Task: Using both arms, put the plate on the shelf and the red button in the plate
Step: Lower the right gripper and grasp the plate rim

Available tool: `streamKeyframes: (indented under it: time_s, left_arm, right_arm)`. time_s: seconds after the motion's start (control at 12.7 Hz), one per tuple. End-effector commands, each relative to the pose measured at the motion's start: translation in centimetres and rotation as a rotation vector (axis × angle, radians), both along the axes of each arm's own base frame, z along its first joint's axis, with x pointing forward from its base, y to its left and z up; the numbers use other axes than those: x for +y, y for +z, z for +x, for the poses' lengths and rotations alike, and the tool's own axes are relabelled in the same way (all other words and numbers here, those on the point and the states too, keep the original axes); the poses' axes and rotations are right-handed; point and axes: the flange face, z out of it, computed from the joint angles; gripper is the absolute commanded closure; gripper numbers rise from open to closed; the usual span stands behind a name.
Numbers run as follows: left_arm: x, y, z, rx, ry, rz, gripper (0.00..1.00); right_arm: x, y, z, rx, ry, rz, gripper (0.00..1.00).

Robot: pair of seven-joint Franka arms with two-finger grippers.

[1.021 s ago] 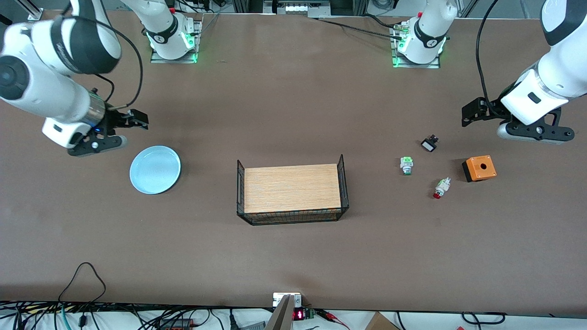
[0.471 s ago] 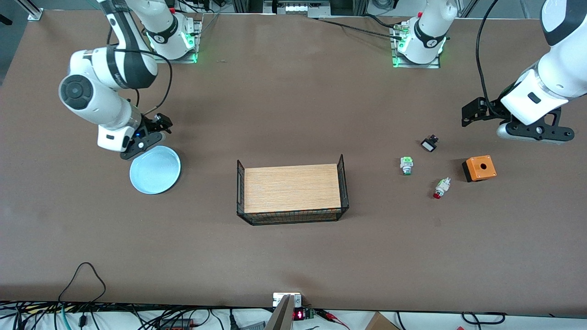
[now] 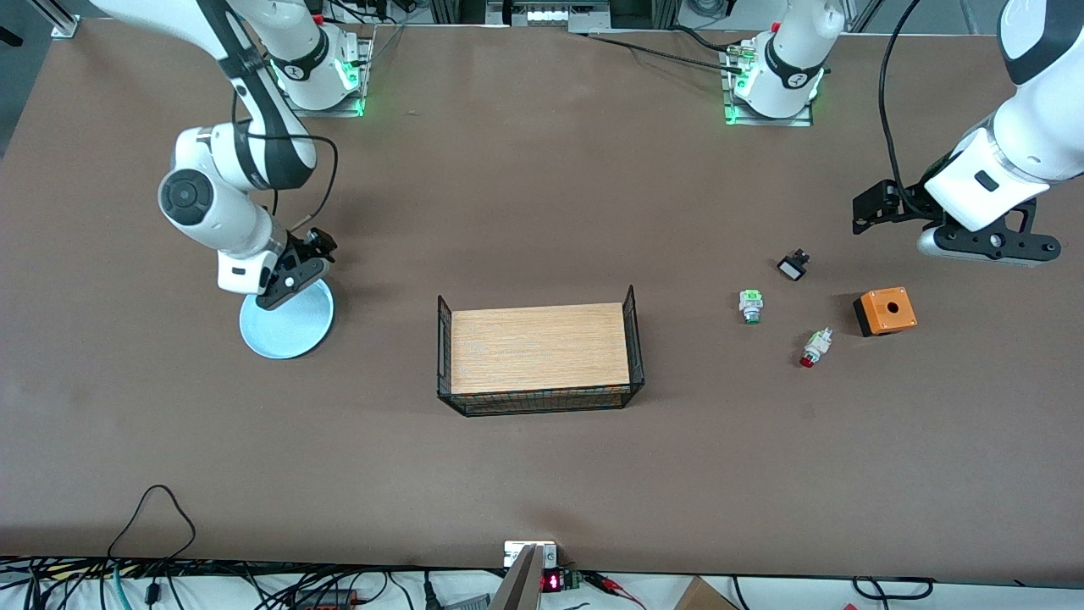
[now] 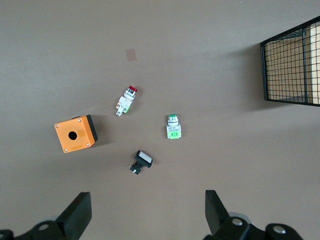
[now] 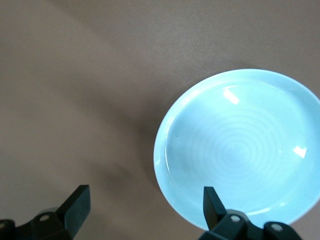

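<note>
A wide brown table (image 3: 525,474) is seen, with cables strung along the edge nearest the front camera and the two arm bases mounted along the farthest edge. At the middle a black wire basket (image 3: 539,356) with a wooden floor is set. Toward the right arm's end the pale blue plate (image 3: 292,326) is laid flat. Toward the left arm's end the red button (image 3: 815,347) is found lying on its side, near a green-capped switch (image 3: 750,306), a small black switch (image 3: 793,266) and an orange box (image 3: 885,310) with a hole in its top.

The right gripper (image 3: 296,271) is held low over the plate's rim, on the side farther from the front camera; in the right wrist view its fingers (image 5: 76,205) are spread wide, with nothing between them. The left gripper (image 3: 987,241) is held in the air over bare table near the orange box, the arm waiting, its fingers (image 4: 79,212) likewise parted and empty.
</note>
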Motion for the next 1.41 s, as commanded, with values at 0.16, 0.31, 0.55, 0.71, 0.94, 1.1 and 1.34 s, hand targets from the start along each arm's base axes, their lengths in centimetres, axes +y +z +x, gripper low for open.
streamKeyframes:
  time_s: [0.16,0.31,0.55,0.71,0.94,1.1,1.34]
  left_arm:
    - [-0.1,0.5,0.4,0.002,-0.027,0.023,0.0]
    - [-0.1,0.5,0.4,0.002,-0.027,0.023,0.0]
    - [-0.1,0.5,0.4,0.002,-0.027,0.023,0.0]
    - [-0.1,0.5,0.4,0.002,-0.027,0.023,0.0]
    - [-0.1,0.5,0.4,0.002,-0.027,0.023,0.0]
    - [-0.1,0.5,0.4,0.002,-0.027,0.023,0.0]
    - [-0.1,0.5,0.4,0.002,-0.027,0.023,0.0]
  right_arm:
    - [0.6,-3.3,-0.1,-0.023,0.04,0.008,0.08]
    - [0.8,-3.9,-0.3,-0.034,0.057,0.01,0.2]
    - [0.3,-4.4,-0.2,-0.042,0.092,0.014,0.36]
    - [0.2,-4.6,-0.2,-0.047,0.1,0.015,0.46]
    - [0.0,-5.0,-0.1,-0.054,0.112,0.017,0.59]
    - [-0.1,-5.2,0.0,-0.062,0.113,0.018,0.73]
    - [-0.2,-5.1,0.1,-0.064,0.156,0.019,1.0]
